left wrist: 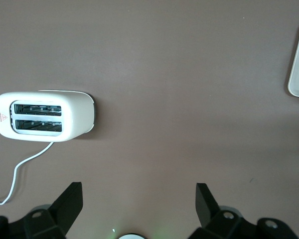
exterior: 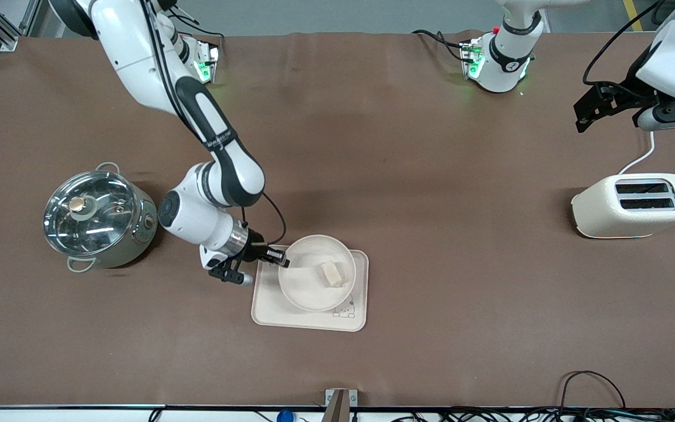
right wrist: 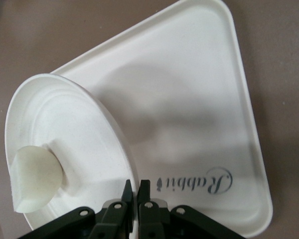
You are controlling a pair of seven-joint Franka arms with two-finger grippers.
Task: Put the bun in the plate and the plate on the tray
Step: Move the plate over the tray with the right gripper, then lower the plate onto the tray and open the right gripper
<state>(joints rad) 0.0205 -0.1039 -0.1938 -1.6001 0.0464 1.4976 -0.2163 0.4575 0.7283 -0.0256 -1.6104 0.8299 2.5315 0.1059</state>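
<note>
The round cream-white plate (exterior: 308,287) is over the cream tray (exterior: 267,310), with the small pale bun (exterior: 332,274) in it. My right gripper (exterior: 281,256) is shut on the plate's rim at the edge toward the right arm's end. In the right wrist view the rim of the plate (right wrist: 79,134) runs between the shut fingers of the right gripper (right wrist: 136,185). The bun (right wrist: 36,179) lies inside, and the plate's shadow falls on the tray (right wrist: 199,89) by its "Rabbit" lettering. My left gripper (exterior: 584,114) waits open, high over the table above the toaster; its view shows the left gripper (left wrist: 139,191) with nothing between its fingers.
A glass-lidded steel pot (exterior: 98,217) stands toward the right arm's end, beside the right arm's wrist. A cream two-slot toaster (exterior: 633,205) with a white cord sits toward the left arm's end, and the left wrist view shows this toaster (left wrist: 42,115) too. Brown cloth covers the table.
</note>
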